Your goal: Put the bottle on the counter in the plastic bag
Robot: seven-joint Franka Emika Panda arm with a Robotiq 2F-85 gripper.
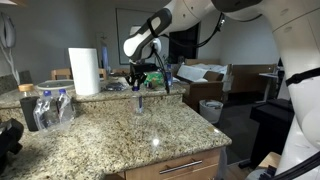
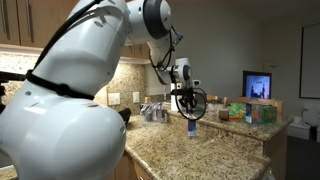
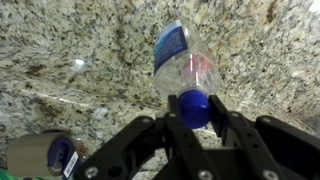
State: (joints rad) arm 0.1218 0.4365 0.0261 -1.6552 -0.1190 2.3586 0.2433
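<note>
A clear plastic bottle (image 3: pixel 185 62) with a blue label and blue cap stands upright on the granite counter (image 1: pixel 150 135). It shows in both exterior views (image 1: pixel 140 101) (image 2: pixel 192 127). My gripper (image 3: pixel 193 112) points down over it, fingers shut on either side of the blue cap; it also shows in both exterior views (image 1: pixel 140 86) (image 2: pixel 190 110). I cannot tell whether the bottle's base touches the counter. The clear plastic bag (image 1: pixel 52 107), with bottles inside, sits at the counter's far side, well away from the gripper; in an exterior view it lies behind the arm (image 2: pixel 155 112).
A white paper towel roll (image 1: pixel 85 70) stands on the raised ledge near the bag. A tan cylinder with a blue label (image 3: pixel 45 155) lies on the counter close to the gripper. Boxes (image 2: pixel 255 112) line the counter's far end. A bin (image 1: pixel 211 109) stands on the floor beyond.
</note>
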